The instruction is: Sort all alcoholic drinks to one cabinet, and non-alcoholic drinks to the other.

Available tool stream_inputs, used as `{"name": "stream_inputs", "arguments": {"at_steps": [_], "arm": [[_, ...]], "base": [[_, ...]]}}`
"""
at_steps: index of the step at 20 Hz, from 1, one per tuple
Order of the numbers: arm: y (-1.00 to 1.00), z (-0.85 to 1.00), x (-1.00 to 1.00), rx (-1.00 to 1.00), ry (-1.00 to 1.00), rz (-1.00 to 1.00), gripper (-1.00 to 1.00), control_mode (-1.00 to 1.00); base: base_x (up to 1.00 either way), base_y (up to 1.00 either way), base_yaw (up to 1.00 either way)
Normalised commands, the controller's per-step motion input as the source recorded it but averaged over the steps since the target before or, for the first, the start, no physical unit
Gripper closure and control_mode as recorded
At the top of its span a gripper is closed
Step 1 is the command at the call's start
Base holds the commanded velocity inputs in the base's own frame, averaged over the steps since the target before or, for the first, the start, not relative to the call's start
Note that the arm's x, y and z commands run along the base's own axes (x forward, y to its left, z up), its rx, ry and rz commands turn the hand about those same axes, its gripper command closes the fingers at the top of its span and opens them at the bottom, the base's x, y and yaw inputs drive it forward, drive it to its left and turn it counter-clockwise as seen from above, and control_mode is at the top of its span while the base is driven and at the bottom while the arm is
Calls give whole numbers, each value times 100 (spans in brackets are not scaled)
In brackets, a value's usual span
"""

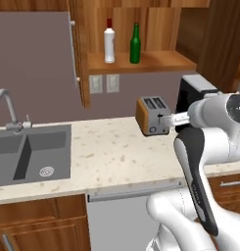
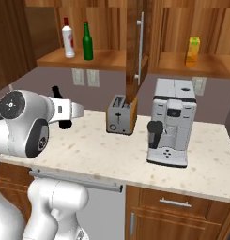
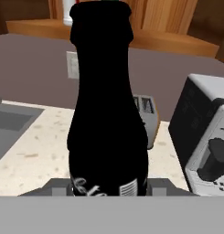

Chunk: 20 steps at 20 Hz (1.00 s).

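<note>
My gripper [image 3: 111, 186] is shut on the small black cola bottle [image 3: 108, 105], which stands upright between the fingers and rises close before the hand camera. From the right base view the cola bottle [image 2: 61, 108] hangs above the counter, left of the toaster, partly behind my white hand. The white bottle with a red cap [image 1: 109, 45] and the green glass bottle [image 1: 135, 44] stand side by side on the open left cabinet's shelf [image 1: 156, 61]. The orange-yellow juice carton [image 2: 193, 50] stands on the right cabinet's shelf [image 2: 215, 68].
A toaster [image 2: 120, 115] and a coffee machine [image 2: 170, 122] stand at the back of the counter. The sink [image 1: 33, 152] lies to the left. An open cabinet door [image 2: 135, 47] hangs between the two shelves, above the toaster.
</note>
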Motion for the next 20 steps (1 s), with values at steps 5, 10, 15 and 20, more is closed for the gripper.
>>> {"name": "stream_inputs", "arguments": {"at_steps": [5, 10, 15, 20], "arm": [[0, 0, 0, 0, 0, 0, 100, 100], [0, 0, 0, 0, 0, 0, 100, 100], [0, 0, 0, 0, 0, 0, 100, 100], [0, 0, 0, 0, 0, 0, 100, 100]], "base": [[-100, -25, 0], [-71, -57, -4], [-7, -90, -4], [0, -86, -2]]}}
